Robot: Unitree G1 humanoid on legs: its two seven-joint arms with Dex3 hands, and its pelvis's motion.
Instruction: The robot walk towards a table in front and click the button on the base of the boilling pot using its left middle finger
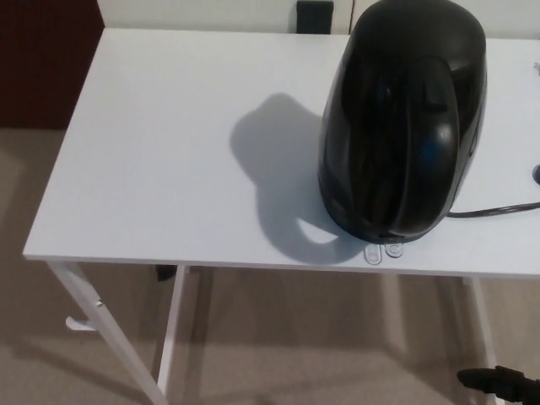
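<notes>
A glossy black boiling pot (401,118) stands on the right half of the white table (169,160), near the front edge. Two small clear button tabs (381,251) stick out from its base toward me, lying flat on the tabletop. A black power cord (498,208) runs off to the right from the pot. Only a black part of my right hand (499,384) shows at the bottom right corner, below the table edge and well short of the buttons. My left hand is not in view.
The table's white legs (101,333) stand on beige carpet (278,346) below the front edge. A dark red panel (42,59) lies beyond the table's left side. A black wall socket (314,15) sits behind the table. The pot's shadow falls to its left.
</notes>
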